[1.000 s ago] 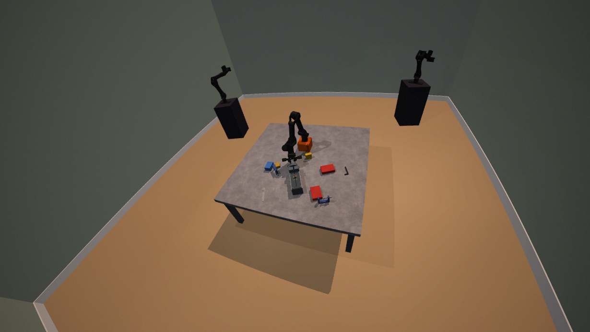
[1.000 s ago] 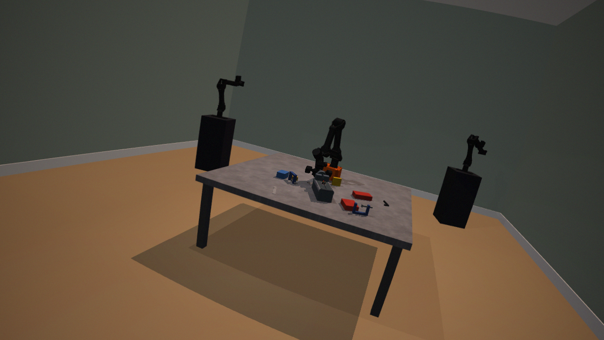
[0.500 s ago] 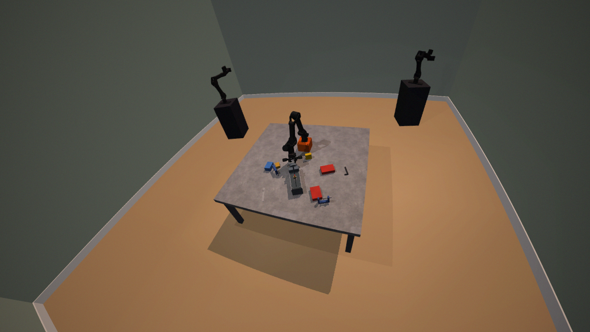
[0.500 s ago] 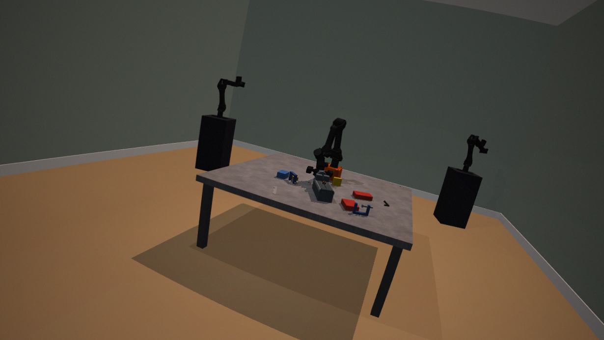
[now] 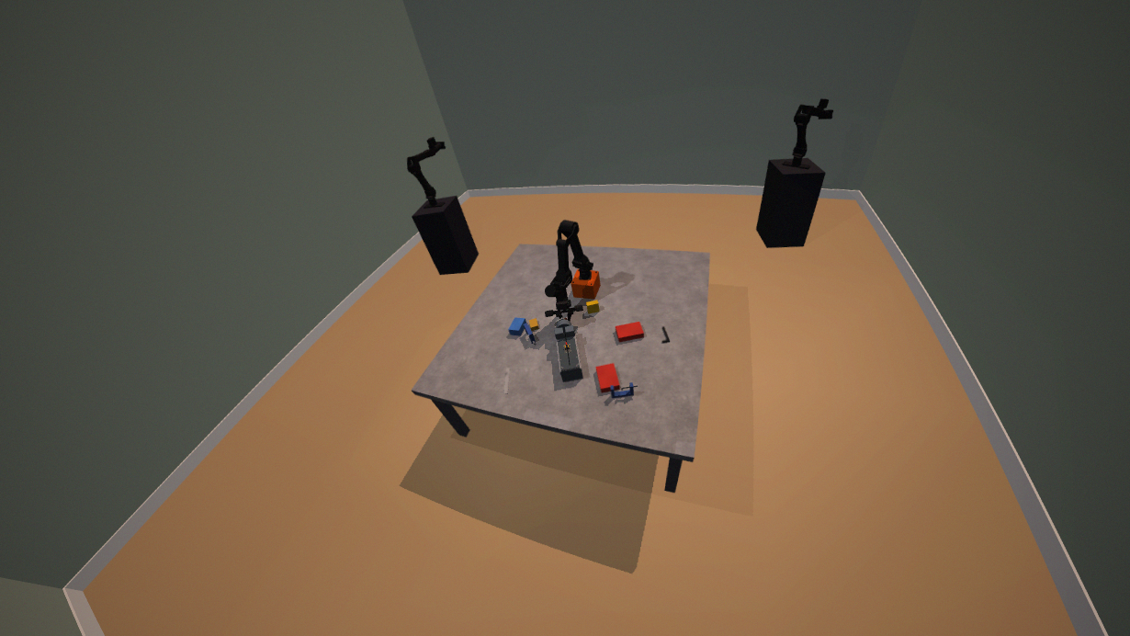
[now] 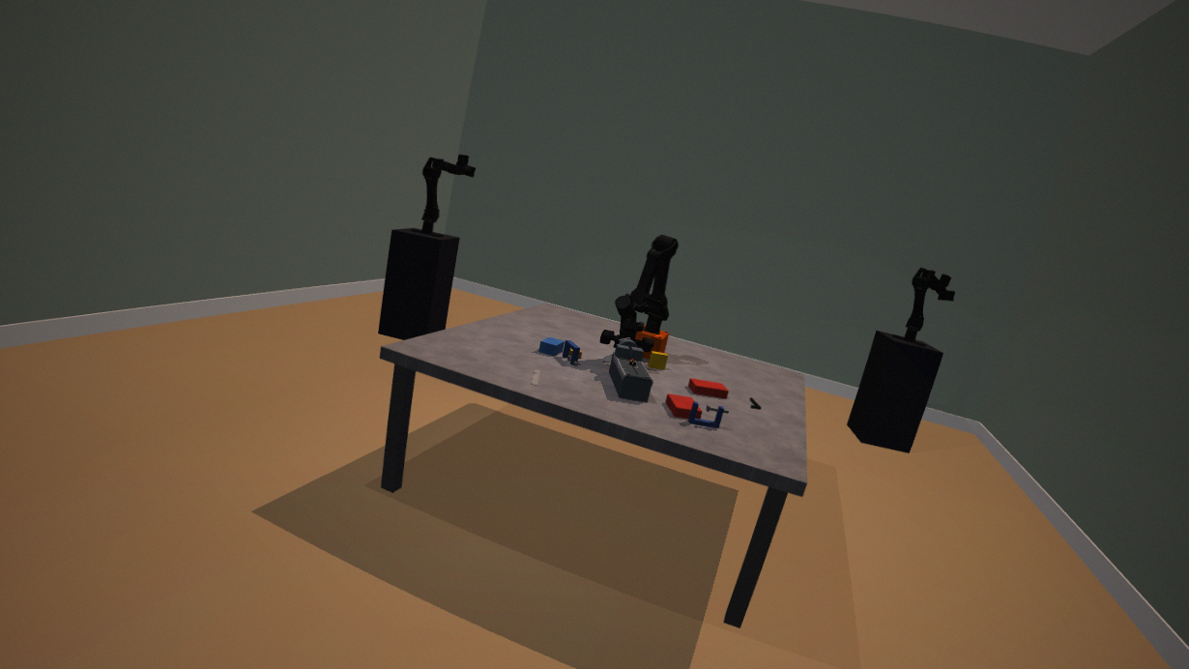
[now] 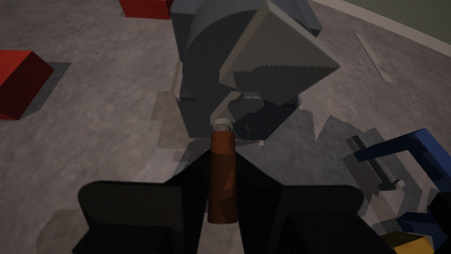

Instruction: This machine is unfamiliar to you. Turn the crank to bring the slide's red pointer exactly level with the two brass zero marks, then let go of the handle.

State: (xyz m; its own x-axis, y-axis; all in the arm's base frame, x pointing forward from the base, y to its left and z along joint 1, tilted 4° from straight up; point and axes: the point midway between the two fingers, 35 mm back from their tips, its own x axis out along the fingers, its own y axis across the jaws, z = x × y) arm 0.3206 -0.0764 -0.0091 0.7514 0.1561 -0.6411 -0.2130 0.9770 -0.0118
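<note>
The grey machine (image 5: 569,362) (image 6: 633,387) stands on the table, its crank end toward the arm's base. In the wrist view my gripper (image 7: 220,155) is shut on the orange-brown crank handle (image 7: 222,205), with one black finger on each side. The crank's pale block (image 7: 279,51) is tilted, up and right of the handle, in front of the round grey housing (image 7: 209,40). The red pointer (image 5: 566,346) shows small on the machine's top in the top view. It is too small to tell if it is level with the brass marks.
A blue clamp (image 7: 415,139) and a yellow block (image 7: 411,244) lie right of my fingers. Two red blocks (image 5: 629,331) (image 5: 607,377), a second blue clamp (image 5: 622,391), a blue block (image 5: 517,325), a black angled piece (image 5: 666,335) and a pale strip (image 5: 506,380) lie around the machine.
</note>
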